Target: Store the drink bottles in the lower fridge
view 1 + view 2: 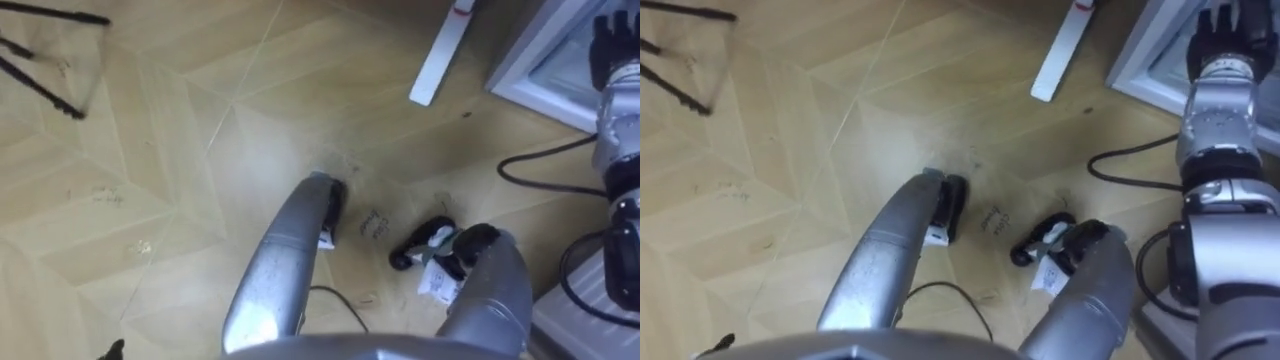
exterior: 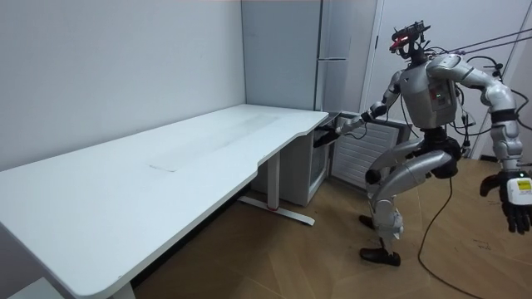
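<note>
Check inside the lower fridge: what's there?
The lower fridge has its door open, right robot hand at the opening. Only part of the pale inside shows, with a clear shelf; the rest is hidden, contents unknown.

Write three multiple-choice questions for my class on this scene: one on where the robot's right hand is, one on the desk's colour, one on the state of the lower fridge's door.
1. Where is the right hand?
A on a shelf; B at the lower fridge's opening; C on a chair.
2. What colour is the desk top?
A black; B white; C red.
3. How is the lower fridge's door?
A swung open; B shut; C lying on the floor.

Answers:
1 B, the right arm reaches out to the fridge's opening.
2 B, the room view shows a plain white top.
3 A, the door stands out from the fridge's front.
</note>
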Motion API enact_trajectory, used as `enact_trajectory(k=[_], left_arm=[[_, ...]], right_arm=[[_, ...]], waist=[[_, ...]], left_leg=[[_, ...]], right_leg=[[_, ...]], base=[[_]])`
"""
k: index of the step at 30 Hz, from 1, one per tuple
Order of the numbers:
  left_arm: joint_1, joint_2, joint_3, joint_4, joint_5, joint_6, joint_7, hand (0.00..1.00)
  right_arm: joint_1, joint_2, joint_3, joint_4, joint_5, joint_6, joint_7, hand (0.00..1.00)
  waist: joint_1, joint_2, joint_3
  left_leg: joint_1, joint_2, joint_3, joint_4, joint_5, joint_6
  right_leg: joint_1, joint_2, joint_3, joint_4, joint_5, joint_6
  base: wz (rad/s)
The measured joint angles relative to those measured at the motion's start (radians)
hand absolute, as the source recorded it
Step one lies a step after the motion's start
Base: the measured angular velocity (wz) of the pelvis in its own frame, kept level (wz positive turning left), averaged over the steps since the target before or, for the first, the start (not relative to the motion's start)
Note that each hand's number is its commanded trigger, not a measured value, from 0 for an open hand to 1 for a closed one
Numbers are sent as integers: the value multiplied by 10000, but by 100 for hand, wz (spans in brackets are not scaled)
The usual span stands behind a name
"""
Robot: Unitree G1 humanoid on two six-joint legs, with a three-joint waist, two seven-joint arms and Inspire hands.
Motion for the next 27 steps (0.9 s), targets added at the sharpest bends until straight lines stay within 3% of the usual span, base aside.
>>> enact_trajectory(k=[6,8,9,11,15,17,20,23,27], left_arm=[[-250,-31,14,3,-104,13,-23,0],[-344,-119,205,9,-90,27,-29,0],[-406,-143,263,12,-98,64,-28,0],[-770,-272,500,36,-102,80,28,0],[-1443,-468,520,252,-55,65,84,0],[-1800,-670,677,631,-4,56,103,0],[-2277,-1067,888,1507,4,-19,94,0],[-2226,-1402,1326,1982,3,-37,92,0],[-2068,-1568,1606,2201,11,-36,198,0]], right_arm=[[461,65,79,765,-74,783,845,0],[709,66,-55,1045,-349,1070,1131,0],[784,65,-63,1079,-377,1078,1160,0],[1057,72,-35,1257,-620,1243,1169,0],[1471,104,-19,1390,-1155,1694,1191,0],[1728,311,5,1391,-1428,2056,1189,0],[2197,589,-24,1392,-1423,2170,1188,0],[3013,840,-450,1384,-1386,2189,1351,0],[3928,868,-871,1314,-1459,2123,1593,0]], waist=[[-4,-155,18],[-25,-218,25],[-50,-249,32],[-76,-354,38],[-198,-532,44],[-320,-690,58],[-376,-773,48],[-553,-809,13],[-914,-904,-67]], left_leg=[[868,24,-330,-693,685,141],[1300,100,-328,-937,989,280],[1414,94,-320,-979,991,286],[1872,91,-297,-1297,981,295],[2733,78,-146,-1938,992,440],[3440,120,68,-2315,959,549],[4388,112,305,-2916,922,640],[5409,128,392,-3601,914,692],[6377,156,539,-4367,953,743]], right_leg=[[979,746,34,-936,205,220],[1402,1052,97,-1402,594,-79],[1499,1104,144,-1481,641,-77],[1982,1252,143,-1944,845,115],[2761,1474,211,-2700,1136,254],[3348,1602,382,-3124,1237,420],[4149,1732,534,-3770,1393,670],[5157,1947,505,-4647,1598,900],[6071,2189,563,-5557,1855,1073]], base=[[1],[-11],[-5],[-4],[-9],[-18],[-19],[-11],[-13]])
